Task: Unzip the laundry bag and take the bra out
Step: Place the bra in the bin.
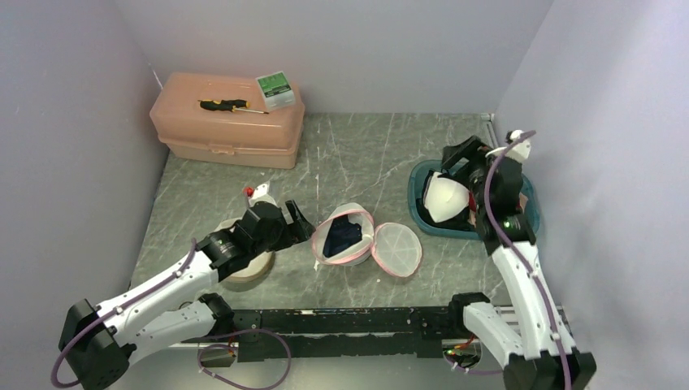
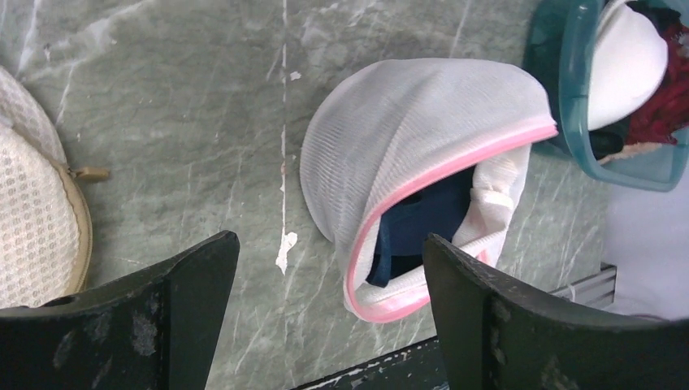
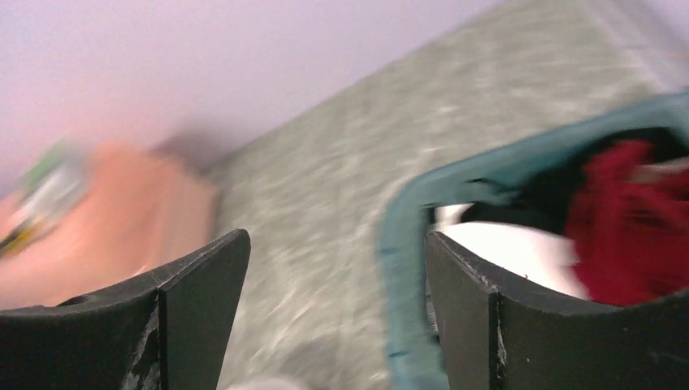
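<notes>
Inside laundry bag (image 2: pixel 406 130), navy garment (image 2: pixel 416 223) mostly hidden

Both arms wear white shells on their long links and black housings at the joints: the left arm (image 1: pixel 154 296) and the right arm (image 1: pixel 524 276). A purple cable (image 1: pixel 54 367) loops out by the left base and follows the links. A second purple cable (image 1: pixel 487 188) arcs beside the right wrist. The left wrist carries a small white cap (image 1: pixel 260 195) with a red dot. A green light (image 1: pixel 505 221) glows on the right forearm. A black rail (image 1: pixel 349 321) joins the two bases. The left gripper (image 2: pixel 329 317) and the right gripper (image 3: pixel 337 317) have broad black fingers (image 2: pixel 162 325), scuffed grey along their edges.
</notes>
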Robot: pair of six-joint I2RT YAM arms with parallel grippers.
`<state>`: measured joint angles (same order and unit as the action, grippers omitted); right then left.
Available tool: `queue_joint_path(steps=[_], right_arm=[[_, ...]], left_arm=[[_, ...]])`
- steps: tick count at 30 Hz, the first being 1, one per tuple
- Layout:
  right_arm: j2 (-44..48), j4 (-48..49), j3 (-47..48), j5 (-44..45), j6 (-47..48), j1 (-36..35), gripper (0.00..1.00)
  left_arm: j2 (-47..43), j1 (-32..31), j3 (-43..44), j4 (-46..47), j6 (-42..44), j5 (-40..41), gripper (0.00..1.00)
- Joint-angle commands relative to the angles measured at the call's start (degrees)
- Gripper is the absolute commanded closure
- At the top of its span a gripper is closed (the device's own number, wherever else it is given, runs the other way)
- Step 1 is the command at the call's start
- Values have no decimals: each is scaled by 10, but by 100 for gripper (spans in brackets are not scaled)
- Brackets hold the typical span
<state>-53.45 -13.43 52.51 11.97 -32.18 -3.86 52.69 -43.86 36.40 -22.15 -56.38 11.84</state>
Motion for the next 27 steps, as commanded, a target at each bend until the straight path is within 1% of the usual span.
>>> queue_joint_path(steps=[1, 3, 6, 8, 11, 13, 16, 19, 23, 25, 27], right_arm=[[65, 126, -58, -254, -10, -87, 19], [87, 114, -62, -266, 6, -165, 21], [82, 76, -61, -234, 18, -287, 24], [60, 55, -65, -182, 23, -368, 24], [31, 56, -89, -141, 33, -429, 26], [11, 57, -106, -79, 35, -464, 29], [-29, 49, -119, -25, 35, -495, 37], [-58, 33, -123, 43, 24, -511, 39], [-68, -4, -136, 126, -18, -514, 33], [-64, -20, -149, 154, -37, -512, 29], [-54, -22, -165, 161, -47, -505, 26]], left_arm=[[-27, 1, 0, 33, 61, -26, 11], [-28, 0, -1, 43, 86, -43, 11], [-10, 0, 1, 58, 117, -74, 11], [13, 0, 4, 67, 128, -91, 13], [50, 0, 9, 74, 133, -98, 14], [77, 1, 16, 74, 138, -100, 15], [113, 1, 30, 81, 152, -112, 18], [142, 1, 39, 84, 162, -101, 19], [170, 1, 51, 79, 174, -84, 21], [177, 0, 53, 82, 176, -82, 25], [177, 1, 49, 92, 176, -87, 32]])
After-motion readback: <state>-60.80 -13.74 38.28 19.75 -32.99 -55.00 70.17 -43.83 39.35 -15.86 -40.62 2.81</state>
